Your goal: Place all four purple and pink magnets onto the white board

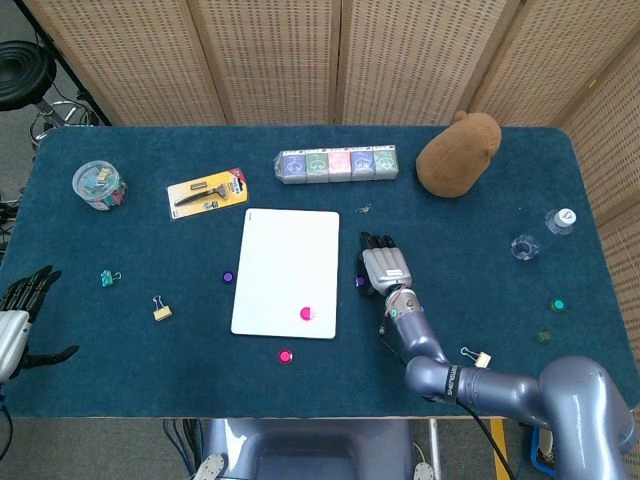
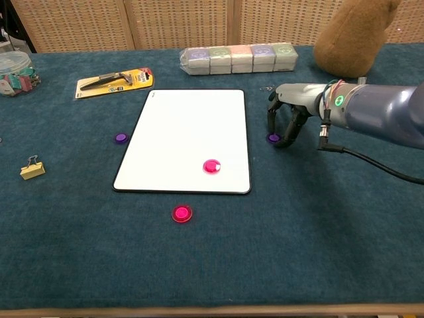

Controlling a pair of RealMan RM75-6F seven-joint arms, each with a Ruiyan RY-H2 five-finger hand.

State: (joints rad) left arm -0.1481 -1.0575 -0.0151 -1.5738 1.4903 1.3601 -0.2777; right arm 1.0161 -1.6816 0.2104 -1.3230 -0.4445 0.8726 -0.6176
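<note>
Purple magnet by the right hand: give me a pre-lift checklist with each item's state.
1. Right hand over the purple magnet right of the white board: ok.
2. Fingers closed on the magnet: cannot tell.
3. Bare space on the board for it: ok.
4. Pink magnet on the board: ok.
5. Other purple magnet and other pink magnet on the board: not ok.
6. Left hand out of the way: ok.

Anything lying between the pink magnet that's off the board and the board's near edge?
No. In the chest view only bare blue cloth separates the pink magnet from the near edge of the white board; the head view agrees.
</note>
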